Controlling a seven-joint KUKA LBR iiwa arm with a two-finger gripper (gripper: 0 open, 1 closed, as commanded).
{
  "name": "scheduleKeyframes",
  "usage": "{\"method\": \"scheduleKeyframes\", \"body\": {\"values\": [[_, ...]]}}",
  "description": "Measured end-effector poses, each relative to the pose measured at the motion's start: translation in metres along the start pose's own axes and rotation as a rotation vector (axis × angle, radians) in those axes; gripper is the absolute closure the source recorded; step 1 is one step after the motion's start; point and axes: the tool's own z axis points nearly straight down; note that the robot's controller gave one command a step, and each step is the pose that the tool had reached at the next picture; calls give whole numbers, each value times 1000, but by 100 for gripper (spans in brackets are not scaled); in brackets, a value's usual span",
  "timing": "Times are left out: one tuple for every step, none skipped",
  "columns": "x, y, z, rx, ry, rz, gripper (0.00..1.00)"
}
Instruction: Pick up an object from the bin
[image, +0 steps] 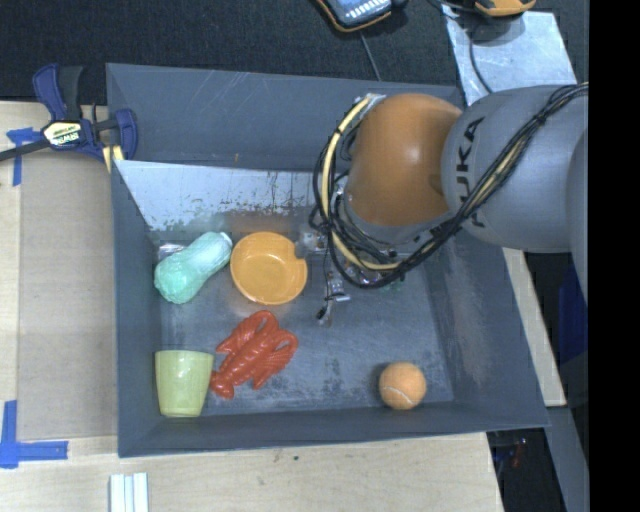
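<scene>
My gripper (330, 298) hangs low in the middle of the bin, under the arm's orange cover, which hides most of it. Just to its left sits a round orange bowl (268, 267), upright, with its rim close to the gripper. A red toy lobster (255, 352) lies below and to the left of the gripper on the bin floor. Nothing shows in the gripper's grasp.
A mint-green soft toy (192, 266) lies left of the bowl by the left wall. A yellow-green cup (183, 381) lies on its side in the front left corner. An orange ball (402, 385) rests near the front wall, right of centre.
</scene>
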Motion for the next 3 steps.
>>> {"method": "scheduleKeyframes", "body": {"values": [[49, 97, 56, -11, 12, -539, 0], [38, 70, 83, -1, 0, -264, 0], [39, 90, 82, -7, -6, -509, 100]]}}
